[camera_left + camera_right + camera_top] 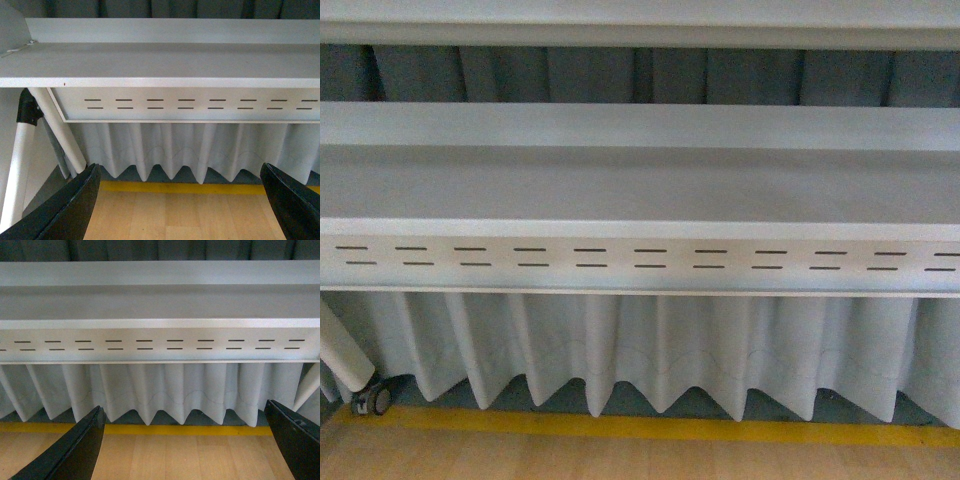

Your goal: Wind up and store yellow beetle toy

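Grey slotted table (640,190), pleated curtain (650,350) (no writing); both hands (180,200) (185,440) spread.

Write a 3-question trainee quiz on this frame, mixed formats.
1. True or false: the beetle toy shows in at least one view.
2. Multiple choice: the left end effector is A) shut on the toy, B) open with nothing between its fingers, C) out of view.
3. Fill in: the stripe on the floor below the curtain is ____.

Key:
1. False. All three views show the white table, its slotted panel, the curtain and the wood floor, but no toy.
2. B. Its fingers stand wide apart; the right end effector looks the same.
3. Yellow.
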